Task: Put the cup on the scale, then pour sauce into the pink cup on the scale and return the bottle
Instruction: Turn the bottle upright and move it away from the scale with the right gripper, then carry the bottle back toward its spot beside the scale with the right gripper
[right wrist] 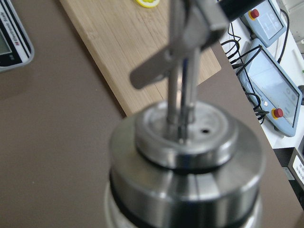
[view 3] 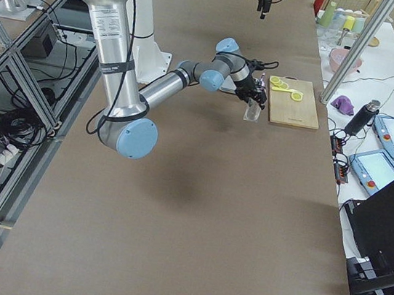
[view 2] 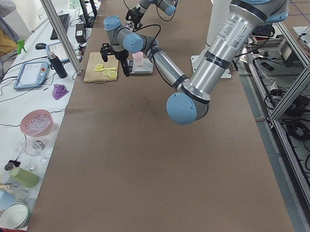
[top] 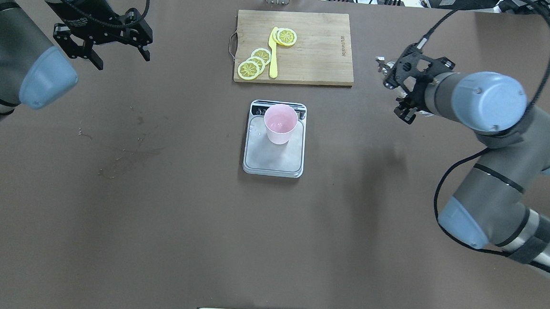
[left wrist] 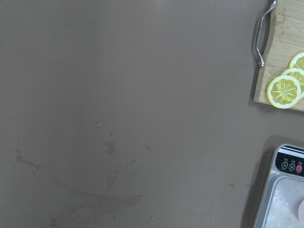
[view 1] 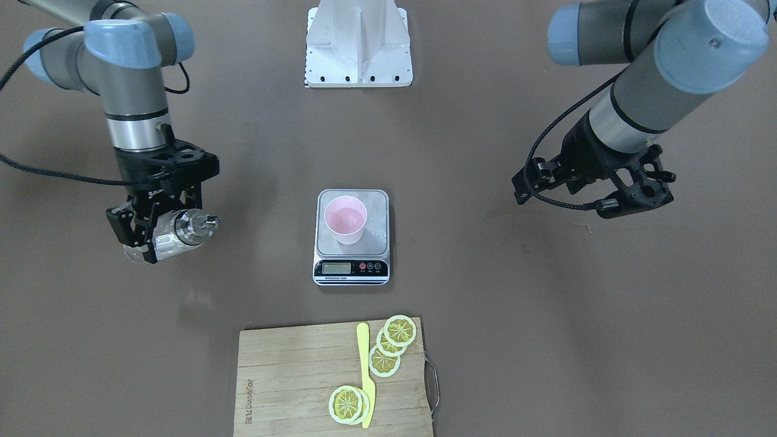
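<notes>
The pale pink cup (view 1: pixel 345 220) stands upright on the silver scale (view 1: pixel 375 240) at the table's middle, with a little clear liquid in it; both also show in the overhead view, cup (top: pixel 280 123) on scale (top: pixel 274 161). My right gripper (view 1: pixel 159 233) is shut on the clear glass bottle (view 1: pixel 182 229), held tilted to the robot's right of the scale, well apart from it. Its silver pour-spout cap (right wrist: pixel 185 142) fills the right wrist view. My left gripper (top: pixel 122 59) is open and empty, far to the other side.
A wooden cutting board (view 1: pixel 291 382) with several lemon slices (view 1: pixel 397 332) and a yellow knife (view 1: pixel 365 370) lies beyond the scale. The white robot base (view 1: pixel 358 45) sits at the near edge. Faint stains mark the brown table (left wrist: pixel 95 190).
</notes>
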`<move>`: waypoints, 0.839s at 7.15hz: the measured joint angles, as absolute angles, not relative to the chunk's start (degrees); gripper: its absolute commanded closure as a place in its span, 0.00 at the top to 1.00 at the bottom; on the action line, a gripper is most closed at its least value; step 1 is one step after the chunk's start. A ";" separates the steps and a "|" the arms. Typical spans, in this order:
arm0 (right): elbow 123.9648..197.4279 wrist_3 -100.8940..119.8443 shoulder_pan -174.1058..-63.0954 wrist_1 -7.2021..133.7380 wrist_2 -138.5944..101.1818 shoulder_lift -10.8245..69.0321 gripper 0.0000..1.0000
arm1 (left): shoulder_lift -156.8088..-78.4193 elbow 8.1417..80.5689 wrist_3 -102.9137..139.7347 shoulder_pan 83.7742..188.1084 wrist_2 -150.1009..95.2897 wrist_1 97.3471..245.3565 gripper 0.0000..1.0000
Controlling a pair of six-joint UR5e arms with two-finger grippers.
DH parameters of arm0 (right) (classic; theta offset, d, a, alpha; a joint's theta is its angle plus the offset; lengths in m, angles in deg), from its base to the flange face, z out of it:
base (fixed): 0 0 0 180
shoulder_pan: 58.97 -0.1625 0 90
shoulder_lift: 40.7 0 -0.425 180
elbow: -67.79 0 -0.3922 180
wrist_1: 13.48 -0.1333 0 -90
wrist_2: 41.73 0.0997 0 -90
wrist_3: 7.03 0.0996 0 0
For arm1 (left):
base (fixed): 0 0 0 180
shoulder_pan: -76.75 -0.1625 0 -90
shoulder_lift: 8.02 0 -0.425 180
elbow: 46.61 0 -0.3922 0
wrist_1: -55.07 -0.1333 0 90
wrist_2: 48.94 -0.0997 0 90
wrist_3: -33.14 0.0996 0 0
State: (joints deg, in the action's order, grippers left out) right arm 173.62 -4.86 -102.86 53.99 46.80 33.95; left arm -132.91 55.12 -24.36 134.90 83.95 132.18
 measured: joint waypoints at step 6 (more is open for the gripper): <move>161.58 -1.53 -125.11 23.51 80.25 47.69 0.00 | -132.91 55.16 -24.34 134.94 83.95 132.15 0.98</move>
State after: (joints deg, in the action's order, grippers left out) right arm 161.58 -1.53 -125.11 23.51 80.25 47.69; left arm -132.91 55.16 -24.34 134.94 83.95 132.15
